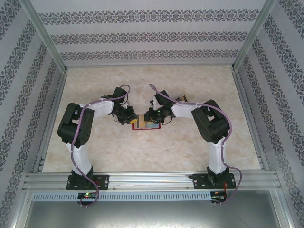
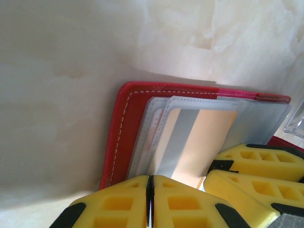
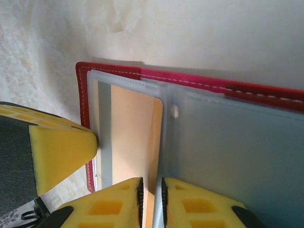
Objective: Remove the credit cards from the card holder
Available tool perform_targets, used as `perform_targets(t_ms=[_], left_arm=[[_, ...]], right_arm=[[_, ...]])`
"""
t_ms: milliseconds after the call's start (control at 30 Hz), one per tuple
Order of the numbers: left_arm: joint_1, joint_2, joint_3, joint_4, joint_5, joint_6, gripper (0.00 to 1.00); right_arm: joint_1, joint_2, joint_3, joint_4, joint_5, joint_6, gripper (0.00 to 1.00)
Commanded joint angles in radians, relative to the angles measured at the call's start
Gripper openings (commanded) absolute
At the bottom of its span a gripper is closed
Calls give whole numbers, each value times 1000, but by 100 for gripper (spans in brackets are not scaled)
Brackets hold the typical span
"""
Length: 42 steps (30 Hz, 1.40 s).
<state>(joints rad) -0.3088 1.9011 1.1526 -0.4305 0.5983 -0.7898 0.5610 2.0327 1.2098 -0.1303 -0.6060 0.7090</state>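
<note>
Red card holder (image 2: 118, 142) lies open and flat at table (image 2: 71, 71) centre; one tan-and-grey credit card (image 2: 199, 142) sits inside it.

Left arm (image 1: 78, 128): elbow folded outward, forearm reaching inward. Right arm (image 1: 211, 124): mirrored pose. Left gripper (image 2: 150, 199): pads almost flush, slim gap. Right gripper (image 3: 152, 202): jaws near-closed, slim slit, tan card (image 3: 135, 137) edge between them. Grippers nearly tip to tip; right fingers (image 2: 256, 159) just beside left pads.

Right gripper (image 1: 148, 118) and left gripper (image 1: 132, 119) hem the card holder (image 1: 153, 126); another object lies behind the right arm.
</note>
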Motion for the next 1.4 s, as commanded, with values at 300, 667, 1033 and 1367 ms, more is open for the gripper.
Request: perform_targets(t_ms=[300, 667, 1033, 1367], left_arm=[[-11, 35, -12, -39, -40, 17, 12], [-11, 32, -16, -36, -38, 13, 12], [-11, 21, 7, -72, -66, 33, 15], [-10, 23, 13, -74, -60, 31, 15]], right_arm=[[5, 34, -7, 85, -42, 44, 15], [-9, 41, -28, 176, -94, 96, 12], [-48, -21, -95, 158, -42, 68, 0], [-61, -35, -115, 151, -31, 48, 0]])
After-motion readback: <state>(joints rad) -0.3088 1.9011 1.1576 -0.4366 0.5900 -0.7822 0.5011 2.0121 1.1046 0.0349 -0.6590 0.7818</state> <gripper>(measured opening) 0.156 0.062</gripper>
